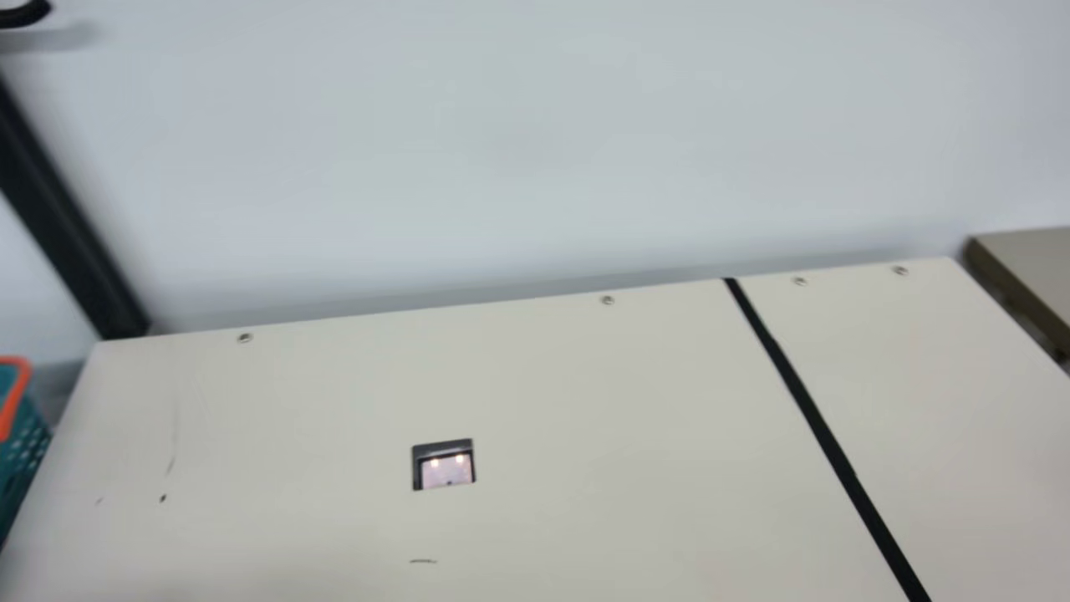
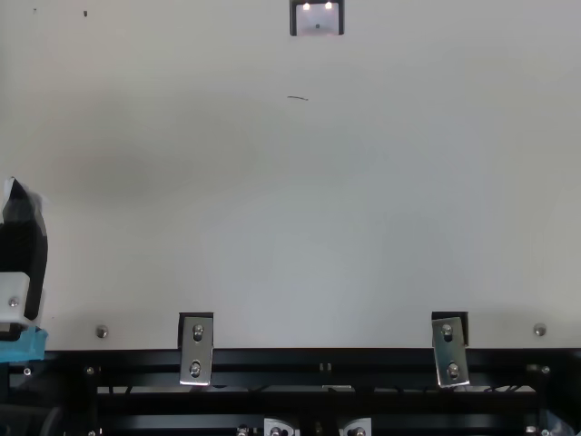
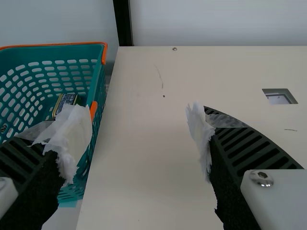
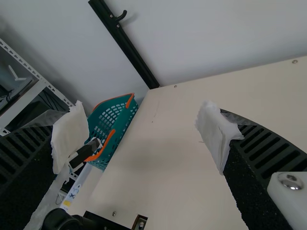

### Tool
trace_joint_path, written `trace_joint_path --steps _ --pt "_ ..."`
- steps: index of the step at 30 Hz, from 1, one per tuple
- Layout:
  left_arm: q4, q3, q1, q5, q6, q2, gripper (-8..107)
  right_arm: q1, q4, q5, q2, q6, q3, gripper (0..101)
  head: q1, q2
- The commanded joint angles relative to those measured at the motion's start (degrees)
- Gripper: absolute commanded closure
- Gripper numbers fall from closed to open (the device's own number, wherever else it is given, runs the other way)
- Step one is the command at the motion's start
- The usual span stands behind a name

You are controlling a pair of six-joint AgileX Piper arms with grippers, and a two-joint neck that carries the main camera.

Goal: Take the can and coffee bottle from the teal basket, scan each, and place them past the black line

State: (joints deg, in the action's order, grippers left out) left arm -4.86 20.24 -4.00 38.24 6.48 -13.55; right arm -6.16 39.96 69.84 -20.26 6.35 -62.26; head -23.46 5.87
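Teal basket (image 1: 25,443) at the main view's left edge holds the can (image 3: 66,101) near its table (image 3: 144,182) side; my left hand (image 3: 136,127), fingers apart, sits nearer than my right hand (image 4: 144,136), also spread.

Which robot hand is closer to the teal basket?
Left. The left gripper is close to the teal basket, one of its fingers overlapping it in the left wrist view; the right gripper is farther off, with the basket well beyond its fingers.
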Motion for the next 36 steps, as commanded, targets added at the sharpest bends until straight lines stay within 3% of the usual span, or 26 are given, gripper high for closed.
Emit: trace_joint_path --steps 1,12,21,36 --pt "0.0 0.0 0.0 0.0 0.0 0.0 9 0.0 0.0 0.0 0.0 0.0 0.0 0 -1.41 -3.98" --pt "0.0 0.0 0.0 0.0 0.0 0.0 9 0.0 0.0 0.0 0.0 0.0 0.0 0 -1.53 -31.51" --pt "0.0 0.0 0.0 0.0 0.0 0.0 9 0.0 0.0 0.0 0.0 0.0 0.0 0 -1.54 -47.11" --pt "0.18 0.23 0.13 -0.04 0.08 -0.17 9 0.0 0.0 0.0 0.0 0.0 0.0 0 -1.54 -49.28"
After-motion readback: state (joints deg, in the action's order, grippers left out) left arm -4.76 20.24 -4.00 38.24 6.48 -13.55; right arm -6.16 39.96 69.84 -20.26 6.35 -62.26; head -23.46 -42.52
